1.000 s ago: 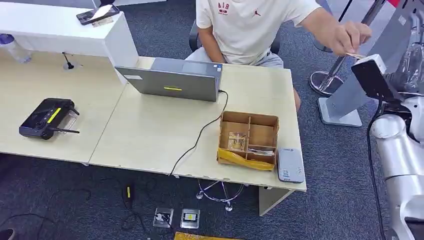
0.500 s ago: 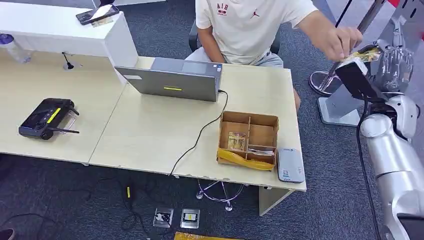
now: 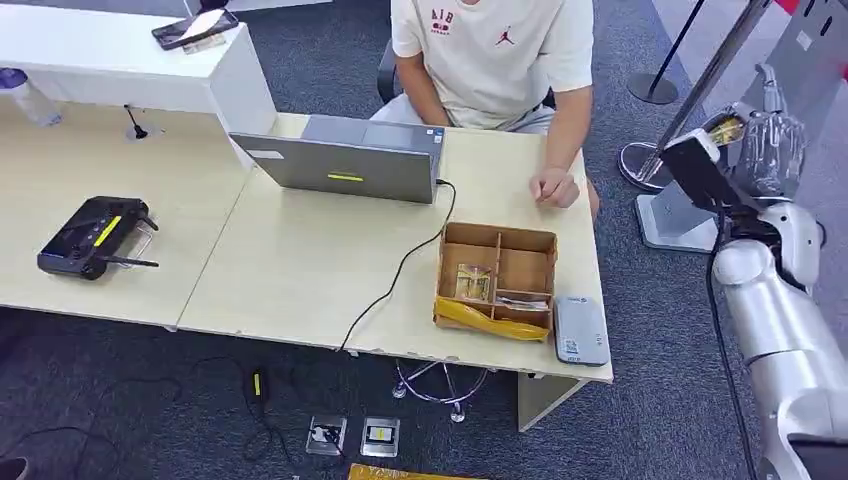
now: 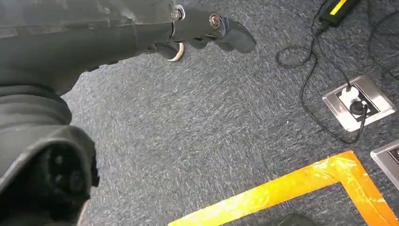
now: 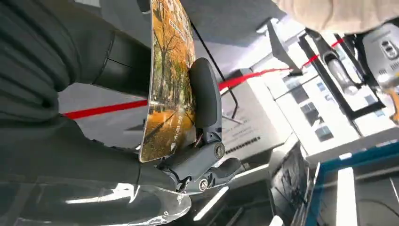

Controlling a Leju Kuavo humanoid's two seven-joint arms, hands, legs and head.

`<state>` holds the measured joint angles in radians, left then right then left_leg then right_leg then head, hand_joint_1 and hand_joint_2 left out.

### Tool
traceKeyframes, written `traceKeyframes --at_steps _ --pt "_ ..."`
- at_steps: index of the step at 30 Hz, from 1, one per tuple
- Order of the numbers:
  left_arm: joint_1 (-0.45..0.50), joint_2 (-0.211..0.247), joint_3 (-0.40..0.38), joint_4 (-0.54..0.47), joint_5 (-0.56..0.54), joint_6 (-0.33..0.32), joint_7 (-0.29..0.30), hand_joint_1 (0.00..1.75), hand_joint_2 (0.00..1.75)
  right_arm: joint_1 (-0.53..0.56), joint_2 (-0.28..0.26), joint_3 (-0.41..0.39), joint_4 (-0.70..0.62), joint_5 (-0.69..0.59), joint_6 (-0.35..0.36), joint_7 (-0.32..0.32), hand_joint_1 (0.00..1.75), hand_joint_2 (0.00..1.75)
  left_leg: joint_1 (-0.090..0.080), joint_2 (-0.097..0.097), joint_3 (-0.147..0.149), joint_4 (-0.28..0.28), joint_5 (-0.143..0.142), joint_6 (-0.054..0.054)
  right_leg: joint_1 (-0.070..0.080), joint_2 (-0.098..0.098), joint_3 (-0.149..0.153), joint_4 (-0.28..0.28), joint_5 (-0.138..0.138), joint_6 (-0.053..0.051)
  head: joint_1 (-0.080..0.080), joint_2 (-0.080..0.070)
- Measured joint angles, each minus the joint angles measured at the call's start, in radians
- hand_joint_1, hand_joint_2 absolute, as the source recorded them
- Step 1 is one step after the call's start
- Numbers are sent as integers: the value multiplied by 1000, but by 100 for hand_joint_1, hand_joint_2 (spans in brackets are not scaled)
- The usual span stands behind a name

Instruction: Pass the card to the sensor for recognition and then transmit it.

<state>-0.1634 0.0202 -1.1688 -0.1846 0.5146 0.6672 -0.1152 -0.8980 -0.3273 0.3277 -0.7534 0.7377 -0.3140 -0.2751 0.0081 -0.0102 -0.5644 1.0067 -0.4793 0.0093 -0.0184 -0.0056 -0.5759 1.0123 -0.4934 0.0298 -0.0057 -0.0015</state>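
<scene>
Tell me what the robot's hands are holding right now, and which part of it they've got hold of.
The right hand holds the card, gripped by its lower part between the thumb and the fingers; its upper part sticks out free. The left hand holds nothing, hanging over the carpet.

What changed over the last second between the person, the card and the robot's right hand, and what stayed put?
The person's hand let go of the card and drew back to rest on the table. The right hand, raised out past the table's right edge, now holds the card alone. The laptop, wooden box and controller stayed put; the left hand hangs over the floor.
</scene>
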Motion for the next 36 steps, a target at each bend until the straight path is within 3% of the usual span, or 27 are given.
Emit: traceKeyframes --at_steps 8,20,36 --pt "1 0 2 0 18 5 3 0 0 131 -5 25 -31 26 45 45 175 175 0 0 0 0 0 0 0 0 0 0 0 0 0 0" --pt "2 0 2 0 20 4 7 0 0 343 -11 65 -40 31 31 92 175 175 1 0 0 0 -1 0 1 1 0 0 0 0 0 0" --pt "2 0 1 0 8 1 7 0 0 421 10 140 -36 57 28 126 175 175 0 0 0 0 -1 0 0 1 0 0 0 0 0 0"
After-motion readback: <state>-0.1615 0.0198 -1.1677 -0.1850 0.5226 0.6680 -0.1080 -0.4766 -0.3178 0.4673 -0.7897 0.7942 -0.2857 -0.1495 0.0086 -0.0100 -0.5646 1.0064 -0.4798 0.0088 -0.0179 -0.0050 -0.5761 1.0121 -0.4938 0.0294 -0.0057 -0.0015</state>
